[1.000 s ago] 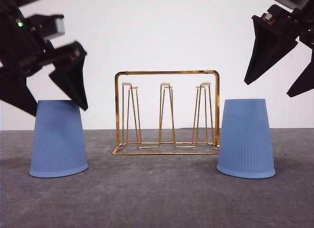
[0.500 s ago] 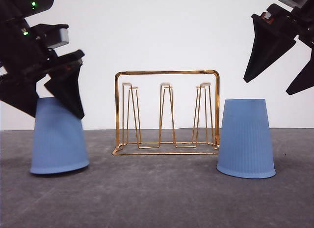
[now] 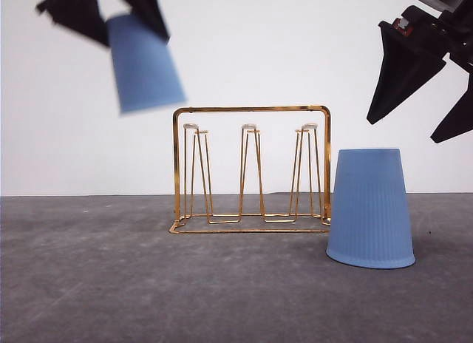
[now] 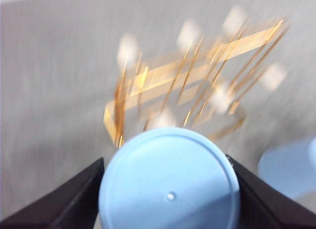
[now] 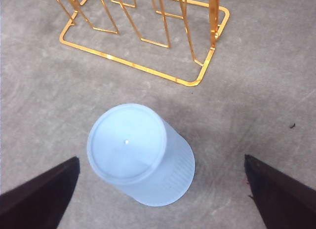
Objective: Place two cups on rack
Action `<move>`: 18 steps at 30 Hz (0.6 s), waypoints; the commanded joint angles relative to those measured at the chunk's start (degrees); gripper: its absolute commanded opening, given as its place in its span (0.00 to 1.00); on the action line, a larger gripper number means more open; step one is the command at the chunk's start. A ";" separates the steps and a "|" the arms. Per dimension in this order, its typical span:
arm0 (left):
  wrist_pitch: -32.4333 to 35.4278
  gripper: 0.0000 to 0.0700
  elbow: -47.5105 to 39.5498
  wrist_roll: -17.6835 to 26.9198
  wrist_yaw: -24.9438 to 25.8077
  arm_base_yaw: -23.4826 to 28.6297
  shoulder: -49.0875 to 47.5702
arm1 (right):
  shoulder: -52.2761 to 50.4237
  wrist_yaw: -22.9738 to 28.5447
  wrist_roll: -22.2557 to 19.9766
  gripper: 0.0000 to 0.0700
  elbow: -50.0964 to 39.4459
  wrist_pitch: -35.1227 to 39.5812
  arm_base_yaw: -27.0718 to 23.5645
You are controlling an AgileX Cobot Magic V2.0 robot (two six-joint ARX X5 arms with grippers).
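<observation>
1. Look to the left of the front view first. Half a second ago your left end effector (image 3: 111,10) was closing around the first light-blue ribbed plastic tumbler (image 3: 144,66) as it stood upside down on the grey worktop (image 3: 236,284). Now that tumbler is up in the air, tilted, above and just left of the rack's top corner. It is blurred with motion.
2. The left end effector is clamped on the tumbler. In the left wrist view its dark fingers (image 4: 64,199) press against both sides of the tumbler's closed base (image 4: 170,182).
3. I judge this to mean the first grasp has held, and the carry to the rack is under way.
4. In the middle, the gold-coloured wire cup rack (image 3: 251,169) stands on the worktop. Its upright prongs carry nothing. It lies below and ahead of the held tumbler.
5. On the right, the second light-blue ribbed tumbler (image 3: 369,208) sits upside down on the worktop, just beside the rack's right end.
6. Your right end effector (image 3: 425,84) hangs above that tumbler, spread wide and holding nothing. It has not moved in the last second.
</observation>
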 commanded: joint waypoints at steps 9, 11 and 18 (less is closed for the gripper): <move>6.62 0.52 1.65 2.31 -0.31 -1.35 4.98 | 0.50 0.13 0.79 0.97 0.90 0.48 0.22; 7.59 0.52 1.65 2.31 -0.35 -1.36 7.35 | 0.50 0.15 0.79 0.97 0.90 0.48 0.22; 10.17 0.54 1.66 2.33 -0.30 -1.36 16.70 | 0.50 0.15 0.76 0.97 0.90 0.48 0.22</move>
